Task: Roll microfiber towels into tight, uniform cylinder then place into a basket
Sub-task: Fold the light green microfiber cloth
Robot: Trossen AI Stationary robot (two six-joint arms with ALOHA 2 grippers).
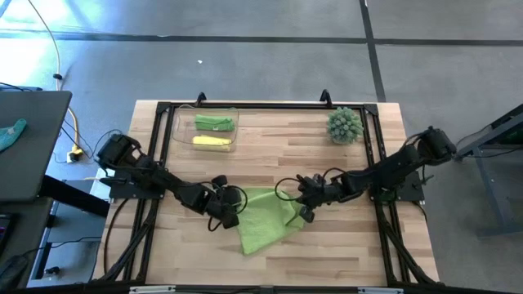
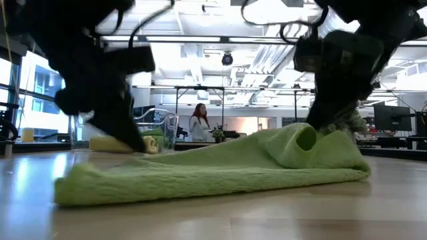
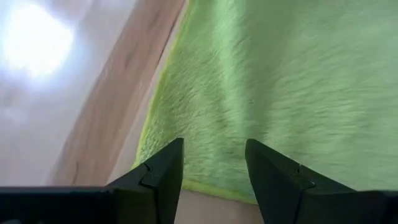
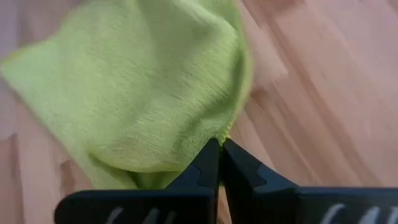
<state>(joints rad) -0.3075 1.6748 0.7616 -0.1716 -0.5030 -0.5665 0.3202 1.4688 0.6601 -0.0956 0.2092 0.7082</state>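
Note:
A light green microfiber towel (image 1: 265, 219) lies spread on the wooden table, its right side raised in a fold (image 2: 297, 141). My right gripper (image 4: 221, 144) is shut on that side of the towel. My left gripper (image 3: 214, 152) is open and slants down over the towel's left edge (image 3: 155, 124) with nothing between its fingers. The basket (image 1: 178, 135) at the far left holds a green roll (image 1: 215, 122) and a yellow roll (image 1: 211, 142). My right gripper pinches the towel's edge (image 4: 231, 124) at its right side between its two fingertips, slanting down from the table's right. That part is lifted and bulges into a loose fold, while the remainder of the towel lies on the table.
A spiky round green plant (image 1: 344, 125) stands at the far right of the table. Bare wood lies in front of the towel toward the near edge. A person (image 2: 198, 125) stands far back in the room.

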